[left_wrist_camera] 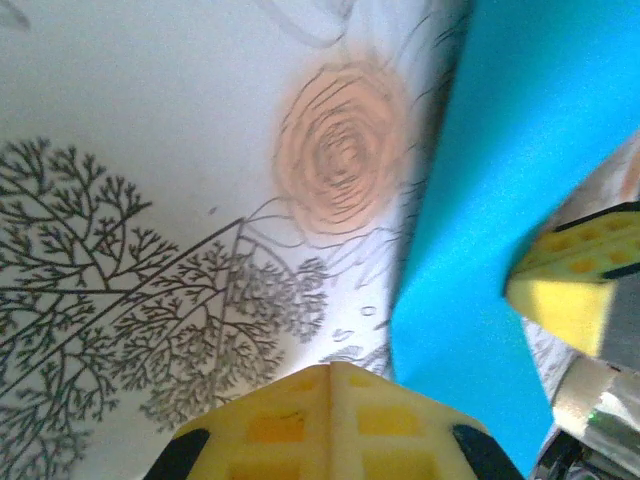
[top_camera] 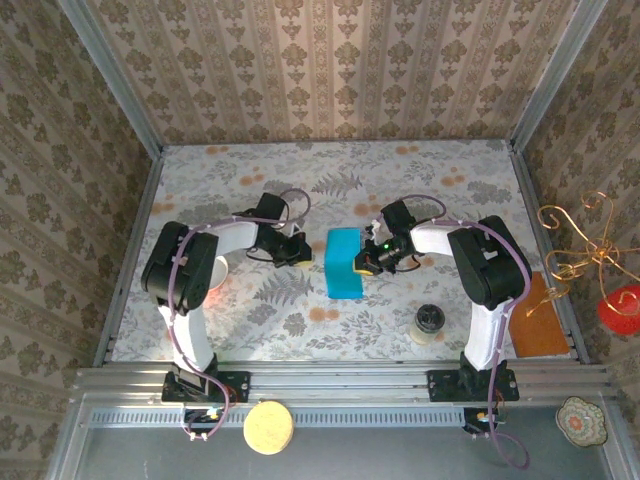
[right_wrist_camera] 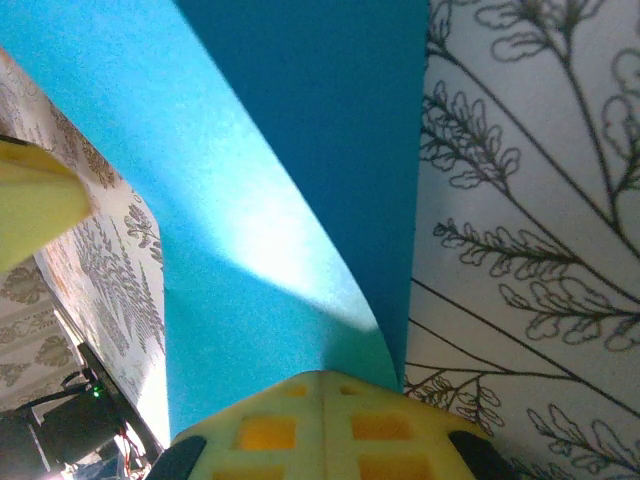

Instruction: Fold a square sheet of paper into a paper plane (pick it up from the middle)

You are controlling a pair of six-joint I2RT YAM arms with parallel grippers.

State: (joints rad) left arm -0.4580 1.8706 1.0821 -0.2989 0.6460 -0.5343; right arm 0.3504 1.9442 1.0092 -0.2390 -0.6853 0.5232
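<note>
top view: we count two arms and one square sheet of paper [top_camera: 343,268], teal, lying between the left gripper [top_camera: 299,254] and the right gripper [top_camera: 364,262], close to both tips. further out it gives one orange-brown sheet [top_camera: 535,315] right of the right arm and one small round container [top_camera: 430,323] behind the right gripper. wrist views add detail: both grippers' pads sit together. the sheet's flap curls up just ahead of the right tips, and we cannot tell if it is nipped.
</note>
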